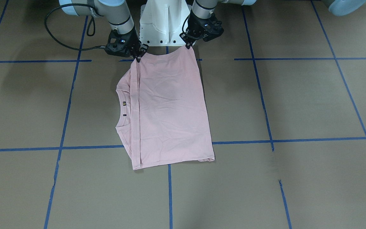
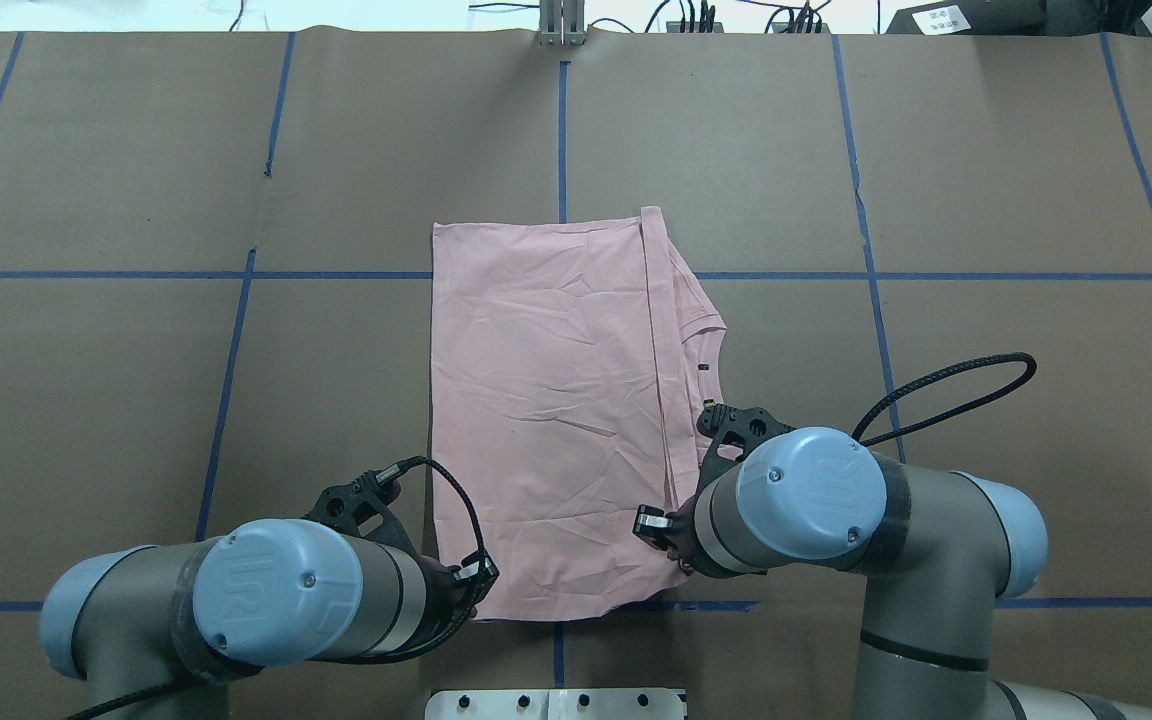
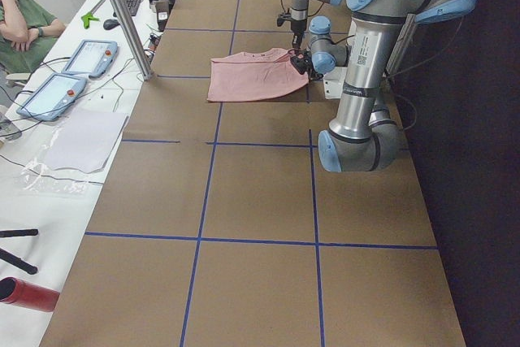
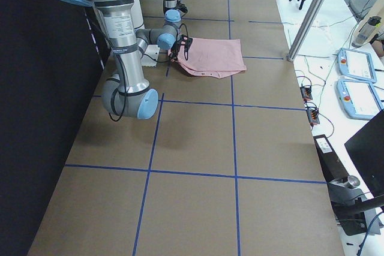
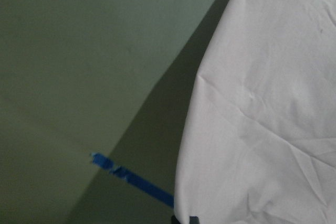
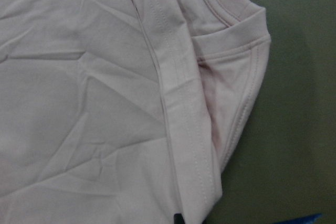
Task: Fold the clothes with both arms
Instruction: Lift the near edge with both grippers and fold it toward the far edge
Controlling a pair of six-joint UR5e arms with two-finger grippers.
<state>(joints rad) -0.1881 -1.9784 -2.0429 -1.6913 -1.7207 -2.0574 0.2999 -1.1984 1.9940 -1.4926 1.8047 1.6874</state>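
A small dark neck label with yellowish marks is showing inside the collar of the T-shirt. A second tiny dark tag is sitting just beside it. Neither is giving readable writing, even in the right wrist view, where the label is being cut off by the top edge. The light blue joint caps of the left arm and right arm are carrying a raised mark that may read "UR", though it is faint. A white printed sticker is showing on the near arm in the right side view, too small to read.

The pale pink shirt is lying folded into a rectangle on the brown table, in front of the white base and across the blue tape lines. Its plain, creased side is facing up. The collar side is pointing toward the robot's right, with a stitched hem running over it.

The front-facing view is showing what the arms are hiding in the overhead view. The left gripper and right gripper are each pinching a corner of the edge nearest the base, fingers closed on the cloth. That edge is sagging slightly between them. The left wrist view is catching only a dark fingertip at the cloth's rim, with shadow beneath. The right wrist view is catching another fingertip beside the hem.
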